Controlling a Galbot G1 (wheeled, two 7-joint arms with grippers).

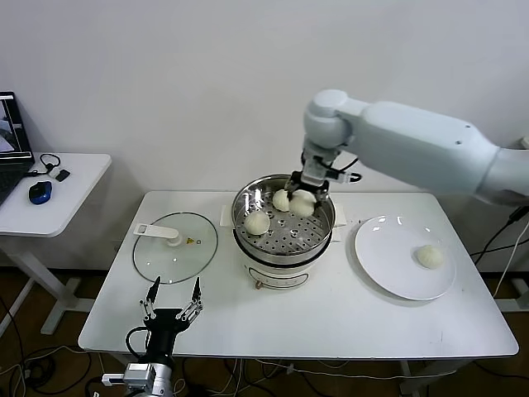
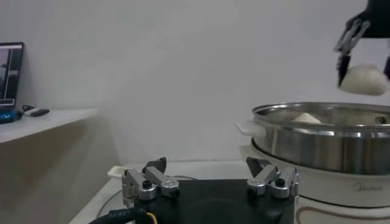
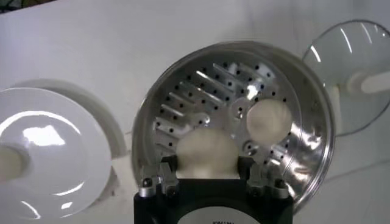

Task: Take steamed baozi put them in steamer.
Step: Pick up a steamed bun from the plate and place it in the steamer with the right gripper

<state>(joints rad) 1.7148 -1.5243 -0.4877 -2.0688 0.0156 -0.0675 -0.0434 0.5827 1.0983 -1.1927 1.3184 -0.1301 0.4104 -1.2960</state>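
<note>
The steel steamer (image 1: 291, 234) stands mid-table on its white cooker base. Two baozi lie in it, one at the left (image 1: 257, 222) and one at the back (image 1: 282, 199). My right gripper (image 1: 303, 195) hangs over the basket's back right, shut on a third baozi (image 1: 303, 205). The right wrist view shows that baozi (image 3: 207, 151) pinched between both fingers above the perforated floor (image 3: 207, 85), with another baozi (image 3: 268, 119) lying beyond it. From the left wrist view the held baozi (image 2: 364, 79) hangs above the steamer's rim (image 2: 317, 111). A fourth baozi (image 1: 429, 255) lies on the white plate (image 1: 388, 248).
A flat glass lid (image 1: 175, 246) with a white handle lies left of the steamer. My left gripper (image 1: 173, 299) waits open and empty at the table's front edge, below the lid. A side table with a laptop and mouse (image 1: 40, 192) stands at far left.
</note>
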